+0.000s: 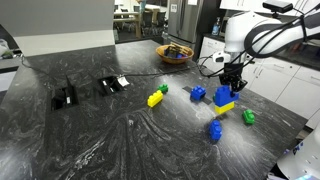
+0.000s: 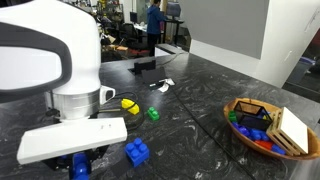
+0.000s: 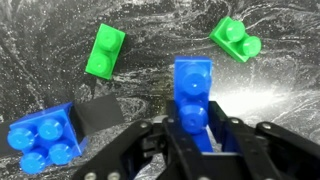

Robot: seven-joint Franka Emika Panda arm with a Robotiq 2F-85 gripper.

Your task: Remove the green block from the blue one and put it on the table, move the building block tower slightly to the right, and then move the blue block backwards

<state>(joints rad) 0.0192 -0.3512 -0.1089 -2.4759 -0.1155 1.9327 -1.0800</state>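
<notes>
Green block point(image 1: 249, 117) already down on table point(image 1: 100, 140), just right and near of tower point(image 1: 223, 100). Gripper point(image 1: 232, 84) directly over tower, arm reaching in from right, wrist vertical. Wrist view: blue top point(image 3: 192, 85) between fingers point(image 3: 225, 135), long axis along the gap, grip across short side. Jaws narrow, apparently clamped on tower. Likely next: set tower down; green block close on right side.

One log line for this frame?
step: tower move | gripper: straddles building block tower, grip unclear | green block: off tower, on table
</notes>
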